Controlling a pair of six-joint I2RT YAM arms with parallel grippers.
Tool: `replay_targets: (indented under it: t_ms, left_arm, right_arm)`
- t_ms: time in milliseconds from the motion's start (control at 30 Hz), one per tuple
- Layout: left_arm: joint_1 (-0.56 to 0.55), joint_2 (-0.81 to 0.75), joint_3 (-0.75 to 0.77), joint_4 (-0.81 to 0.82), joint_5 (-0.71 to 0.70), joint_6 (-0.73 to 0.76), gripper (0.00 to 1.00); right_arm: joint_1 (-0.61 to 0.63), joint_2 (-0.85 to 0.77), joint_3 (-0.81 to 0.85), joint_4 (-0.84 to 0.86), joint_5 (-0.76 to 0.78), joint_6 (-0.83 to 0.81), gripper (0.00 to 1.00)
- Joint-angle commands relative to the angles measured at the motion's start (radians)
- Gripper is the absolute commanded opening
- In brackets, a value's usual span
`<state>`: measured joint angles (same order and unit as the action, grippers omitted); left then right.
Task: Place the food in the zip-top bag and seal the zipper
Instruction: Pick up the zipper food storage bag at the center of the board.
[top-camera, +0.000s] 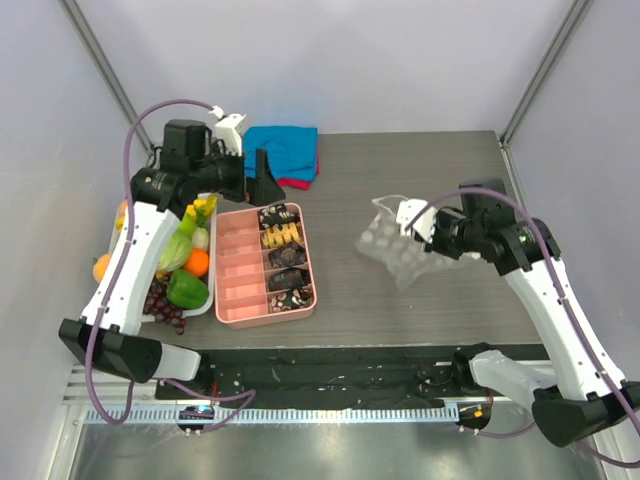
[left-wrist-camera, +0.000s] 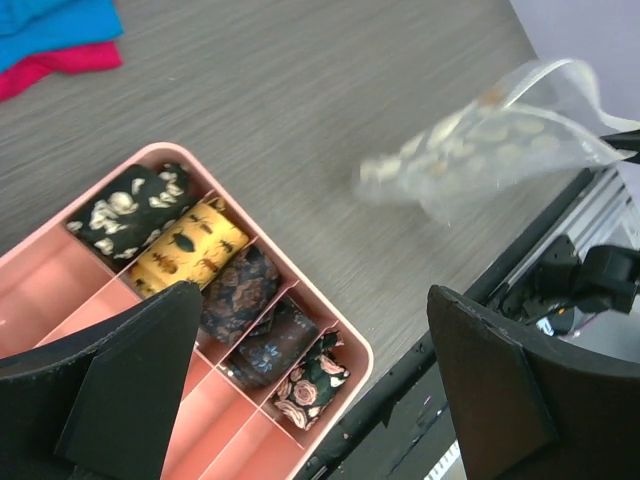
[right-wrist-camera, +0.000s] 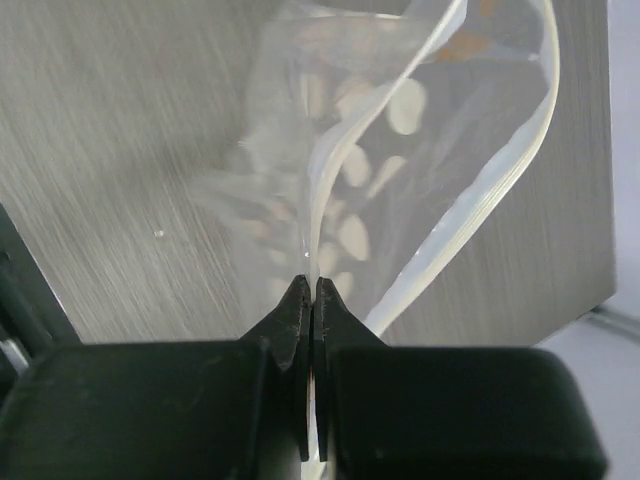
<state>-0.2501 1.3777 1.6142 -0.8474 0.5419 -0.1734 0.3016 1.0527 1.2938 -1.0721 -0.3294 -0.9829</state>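
Observation:
The zip-top bag (top-camera: 393, 248) is a clear pouch with white dots, lifted off the table right of centre, and it shows blurred in the left wrist view (left-wrist-camera: 490, 150). My right gripper (top-camera: 422, 226) is shut on one lip of its mouth (right-wrist-camera: 312, 285). The other lip with the zipper (right-wrist-camera: 500, 170) curves away, so the mouth gapes. The food, a green pepper (top-camera: 186, 288), an orange (top-camera: 196, 262) and grapes (top-camera: 165, 300), lies in a white tray (top-camera: 204, 308) at the left. My left gripper (top-camera: 245, 178) (left-wrist-camera: 312, 300) hangs open and holds nothing above the far end of the pink box.
A pink divided box (top-camera: 240, 318) (left-wrist-camera: 350, 340) beside the tray holds several rolled patterned cloths in its right-hand compartments. A folded blue and red cloth (top-camera: 285, 150) (left-wrist-camera: 50, 30) lies at the back. The table's front edge carries a black rail (top-camera: 330, 380).

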Motion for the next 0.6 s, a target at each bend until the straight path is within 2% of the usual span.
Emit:
replay_targets:
  t_ms: [0, 133, 233, 433, 567]
  left_arm:
    - [-0.084, 0.026, 0.013, 0.033, -0.016, 0.077, 1.0]
    - [-0.184, 0.087, 0.048, -0.002, -0.014, 0.095, 0.97]
    - [-0.274, 0.148, 0.096, -0.041, -0.016, 0.132, 0.94]
    - [-0.397, 0.247, 0.214, -0.053, -0.04, 0.14, 0.88]
    - [-0.483, 0.287, 0.305, -0.108, -0.091, 0.231, 0.88]
  right_arm:
    - [0.033, -0.118, -0.106, 0.033, 0.006, -0.383, 0.01]
    - [0.034, -0.297, -0.288, 0.145, -0.089, -0.624, 0.01]
    - [0.034, -0.364, -0.365, 0.204, -0.14, -0.787, 0.01]
    - [0.034, -0.326, -0.344, 0.161, -0.286, -0.921, 0.01]
    - [0.037, -0.3, -0.35, 0.172, -0.33, -0.979, 0.01]
